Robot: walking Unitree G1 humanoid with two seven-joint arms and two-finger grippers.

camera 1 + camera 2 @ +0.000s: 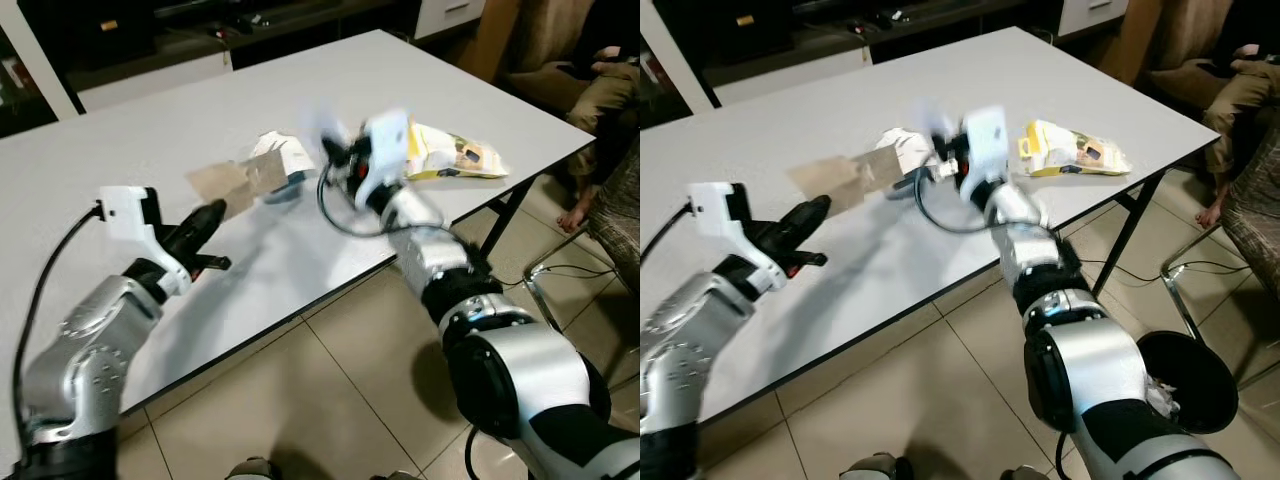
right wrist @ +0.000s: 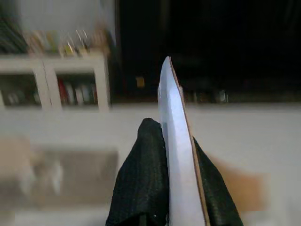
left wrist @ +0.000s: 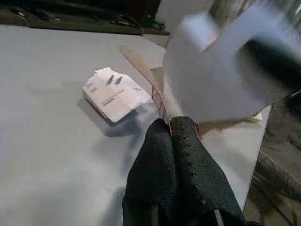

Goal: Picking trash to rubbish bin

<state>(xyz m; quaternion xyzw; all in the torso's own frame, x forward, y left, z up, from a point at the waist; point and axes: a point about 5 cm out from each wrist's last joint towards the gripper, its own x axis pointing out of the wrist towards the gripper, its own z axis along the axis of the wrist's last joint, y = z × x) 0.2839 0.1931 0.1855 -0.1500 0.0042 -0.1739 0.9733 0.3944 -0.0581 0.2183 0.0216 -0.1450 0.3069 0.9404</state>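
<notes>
My left gripper (image 1: 213, 213) hovers low over the white table (image 1: 150, 130), shut on the near edge of a flat brown cardboard piece (image 1: 238, 180); the left wrist view shows the fingers (image 3: 188, 155) pinched on its thin edge (image 3: 143, 70). My right gripper (image 1: 337, 156), blurred, is above the table's middle and shut on a thin card with a white face (image 2: 173, 141). A crumpled white paper (image 1: 287, 158) lies behind the cardboard. A yellow snack packet (image 1: 452, 156) rests near the table's right edge.
A black rubbish bin (image 1: 1185, 382) stands on the tiled floor to my right, below the table corner. A metal chair frame (image 1: 560, 268) and a seated person (image 1: 610, 90) are at the right. Dark cabinets line the far wall.
</notes>
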